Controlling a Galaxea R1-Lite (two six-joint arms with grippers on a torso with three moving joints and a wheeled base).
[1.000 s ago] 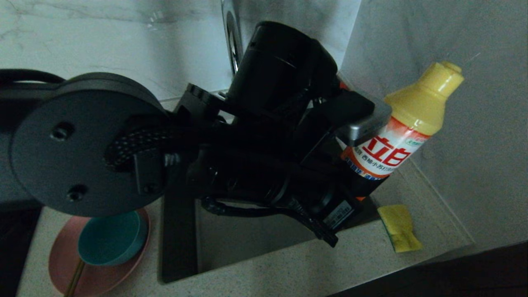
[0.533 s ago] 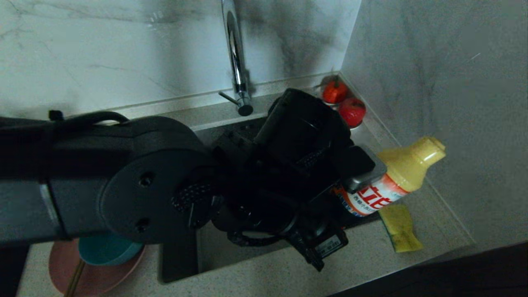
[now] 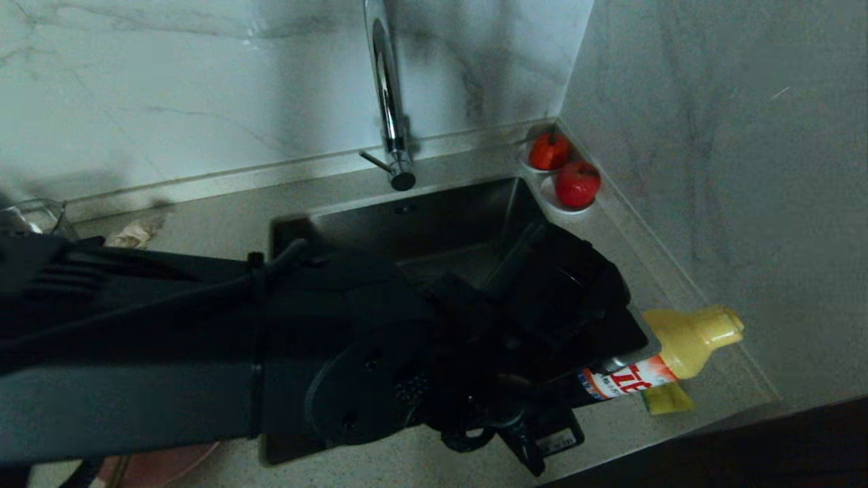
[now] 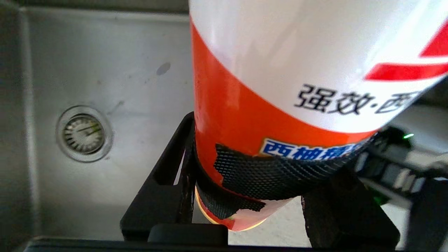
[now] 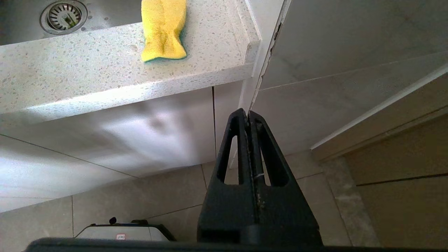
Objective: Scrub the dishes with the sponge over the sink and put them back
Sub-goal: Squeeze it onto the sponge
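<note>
My left gripper [image 4: 259,196] gripped the tilted detergent bottle [image 3: 668,352] low on its body, spout just above the sponge [image 3: 668,398]; I judged tipping slowly best, while the right gripper [image 5: 249,120] hung closed out past the counter's front edge.

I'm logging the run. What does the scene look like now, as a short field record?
left gripper: shut on the detergent bottle, tilted over the sponge
right gripper: shut, parked out past the counter's front edge
sponge: on the counter, right of the sink
pink plate: left of the sink, mostly hidden
red fruits: back corner
</note>
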